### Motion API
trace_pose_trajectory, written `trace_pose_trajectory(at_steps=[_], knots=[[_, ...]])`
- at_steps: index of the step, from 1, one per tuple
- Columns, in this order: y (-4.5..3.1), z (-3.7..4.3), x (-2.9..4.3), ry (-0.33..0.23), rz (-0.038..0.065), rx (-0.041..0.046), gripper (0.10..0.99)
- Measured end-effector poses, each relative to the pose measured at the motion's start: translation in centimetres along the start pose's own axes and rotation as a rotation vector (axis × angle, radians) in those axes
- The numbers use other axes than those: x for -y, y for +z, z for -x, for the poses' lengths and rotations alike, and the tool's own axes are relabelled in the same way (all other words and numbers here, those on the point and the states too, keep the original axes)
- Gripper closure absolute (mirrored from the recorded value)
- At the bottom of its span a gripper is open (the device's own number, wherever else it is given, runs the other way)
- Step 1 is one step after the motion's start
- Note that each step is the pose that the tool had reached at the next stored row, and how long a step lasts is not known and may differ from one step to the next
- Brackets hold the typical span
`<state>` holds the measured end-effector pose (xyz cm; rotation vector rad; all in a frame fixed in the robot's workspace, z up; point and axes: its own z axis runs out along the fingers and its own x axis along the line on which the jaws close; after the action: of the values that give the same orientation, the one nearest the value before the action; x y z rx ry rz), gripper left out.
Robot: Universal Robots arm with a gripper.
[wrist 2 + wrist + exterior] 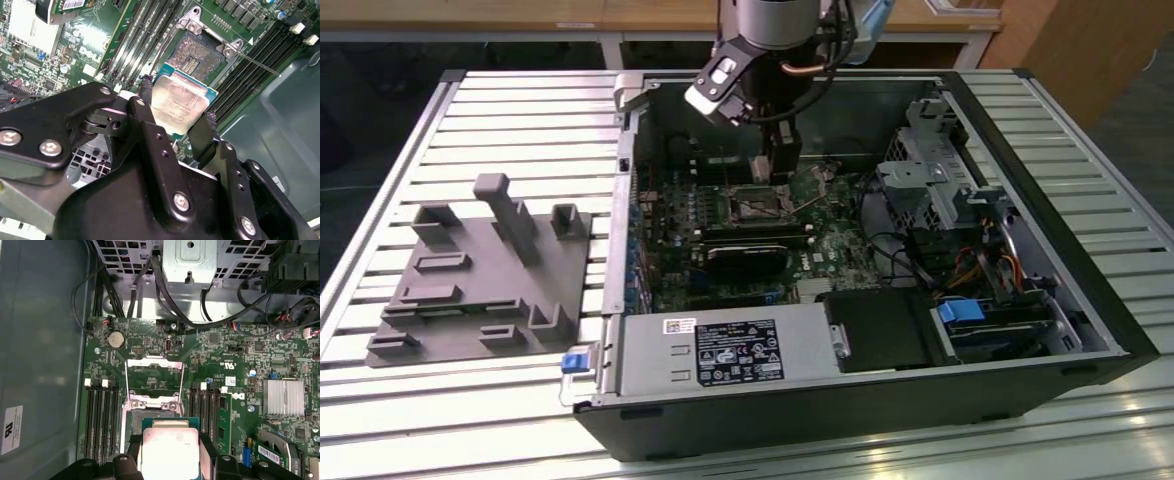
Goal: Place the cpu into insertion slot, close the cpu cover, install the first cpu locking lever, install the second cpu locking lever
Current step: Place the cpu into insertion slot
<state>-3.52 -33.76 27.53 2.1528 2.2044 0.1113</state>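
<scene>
The black two-fingered gripper (177,105) is clamped on the small square cpu with a silvery-grey metal top (186,94). It holds the chip beside the square black insertion slot (194,56) in the green circuit board (235,355), apparently not seated. The thin dark-metal cpu cover (153,376) stands flipped open. All this sits toward the far side of the open black computer case (854,410).

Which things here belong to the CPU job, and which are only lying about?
Job: cpu held in the gripper; insertion slot, uncovered; cpu cover, swung open.
Lying about: memory slots; coin battery; finned heatsink; grey fixture beside the case.
</scene>
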Motion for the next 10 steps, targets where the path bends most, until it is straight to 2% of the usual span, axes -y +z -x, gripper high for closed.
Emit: trace_pose_trajectory(at_steps=[10], knots=[[0.21, 0.00, 0.07, 0.000, 0.000, 0.0001, 0.549]])
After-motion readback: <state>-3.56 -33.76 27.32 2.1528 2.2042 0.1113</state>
